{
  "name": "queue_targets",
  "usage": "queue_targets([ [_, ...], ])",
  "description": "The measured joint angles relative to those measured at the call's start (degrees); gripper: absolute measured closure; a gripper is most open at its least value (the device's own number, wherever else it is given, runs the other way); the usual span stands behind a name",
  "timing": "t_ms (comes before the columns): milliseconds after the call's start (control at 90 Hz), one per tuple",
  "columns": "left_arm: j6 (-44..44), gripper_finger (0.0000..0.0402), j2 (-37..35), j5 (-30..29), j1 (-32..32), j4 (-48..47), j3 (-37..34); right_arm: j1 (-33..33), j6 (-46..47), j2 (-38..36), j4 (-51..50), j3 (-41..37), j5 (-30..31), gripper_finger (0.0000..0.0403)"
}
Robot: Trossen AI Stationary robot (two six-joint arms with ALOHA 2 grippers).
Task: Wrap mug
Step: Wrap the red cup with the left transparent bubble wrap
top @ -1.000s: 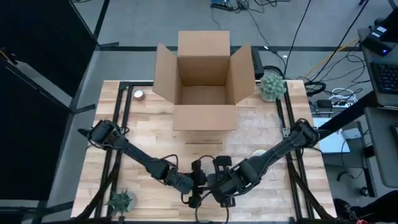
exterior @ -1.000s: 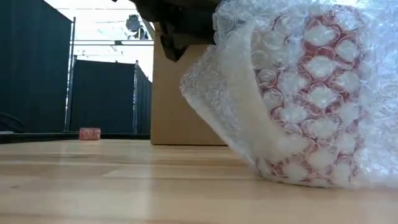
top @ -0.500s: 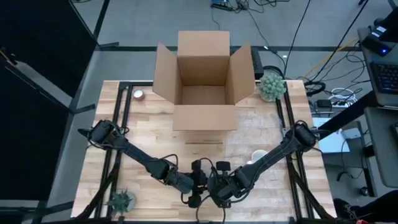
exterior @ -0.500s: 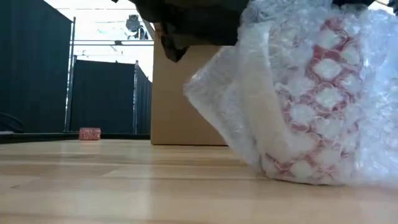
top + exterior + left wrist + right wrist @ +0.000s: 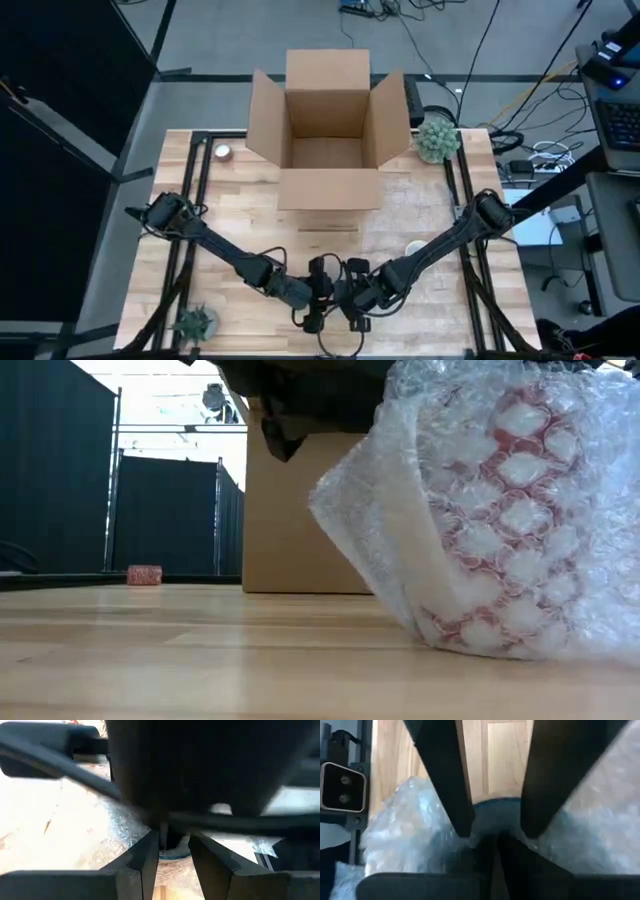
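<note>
The mug (image 5: 505, 530), red and white, stands on the table near its front edge, wrapped in clear bubble wrap (image 5: 380, 550). A loose flap of wrap slopes down one side to the table. In the high view both arms meet over it and hide it. My left gripper (image 5: 322, 292) is shut at the mug's top. My right gripper (image 5: 352, 300) is right beside it, fingers apart, their tips down in the wrap at a bluish opening (image 5: 492, 817). My left gripper pinches a bluish rim piece (image 5: 172, 854), with wrap around it, between its two fingers (image 5: 150, 857); the right arm hides the rest. My right gripper's fingertips (image 5: 462, 827) touch the bubble wrap at the bluish opening from above, one on each side of it. The wrapped mug's base is on the table.
An open cardboard box (image 5: 328, 130) stands at the table's far middle. A small plant (image 5: 437, 137) is at the far right, another (image 5: 195, 322) at the near left. A white round thing (image 5: 415, 247) lies right of the arms, a small red-and-white thing (image 5: 145, 574) at the far left.
My right gripper has gone a little toward the table's left, closer to the left gripper, over the mug. The wrapped mug has rocked slightly on its base, and the loose flap of wrap has drawn in closer to the mug's side.
</note>
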Motion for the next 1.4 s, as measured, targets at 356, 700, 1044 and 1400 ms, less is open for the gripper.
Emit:
queue_targets([
  [356,0.0,0.0295,0.0,0.0,0.0,0.0,0.0,-0.3,1.2,-9.6,-3.8,0.3,2.2,0.0383],
  [700,0.1,0.0295,0.0,0.0,0.1,0.6,0.0,-1.4,4.2,-1.6,-3.5,0.4,1.3,0.0383],
  [1044,1.2,0.0295,0.0,0.0,0.3,0.9,0.0,-0.7,4.0,5.2,-1.1,0.9,1.4,0.0383],
  [1400,1.2,0.0295,0.0,0.0,0.3,0.9,0.0,-0.7,7.3,-3.2,-2.8,0.4,-0.3,0.0382],
])
